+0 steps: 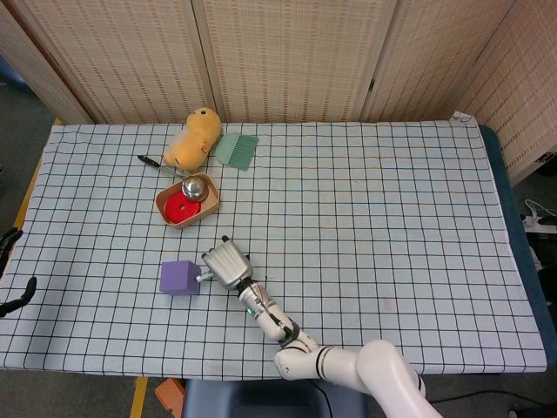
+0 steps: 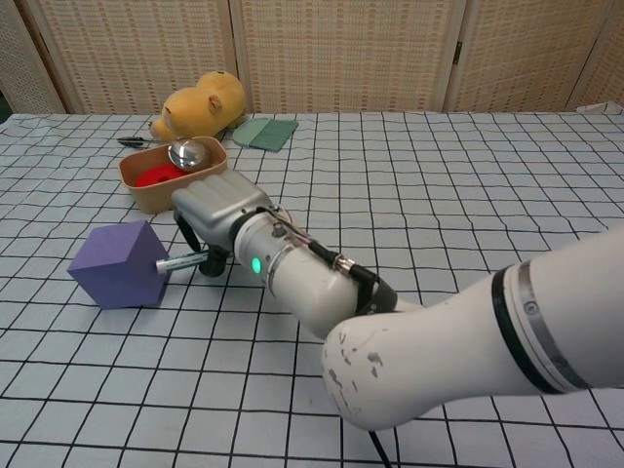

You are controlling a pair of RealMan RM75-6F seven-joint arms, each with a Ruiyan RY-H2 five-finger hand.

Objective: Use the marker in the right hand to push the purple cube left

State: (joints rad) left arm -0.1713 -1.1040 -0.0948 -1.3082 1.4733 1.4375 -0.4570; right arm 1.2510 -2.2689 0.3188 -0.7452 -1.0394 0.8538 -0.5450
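The purple cube (image 1: 178, 277) (image 2: 117, 265) sits on the checkered cloth near the table's front left. My right hand (image 1: 226, 264) (image 2: 214, 209) is just right of it and grips a grey marker (image 2: 183, 260) (image 1: 204, 276). The marker points left and its tip touches the cube's right face. My left hand (image 1: 10, 270) shows only as dark fingers at the left edge of the head view, off the table; I cannot tell how they are set.
A tan bowl (image 1: 172, 215) (image 2: 136, 189) behind the cube holds a red object and the head of a metal ladle. Farther back lie a yellow plush toy (image 1: 194, 138), a green comb (image 1: 236, 149) and the ladle's dark handle (image 1: 150, 162).
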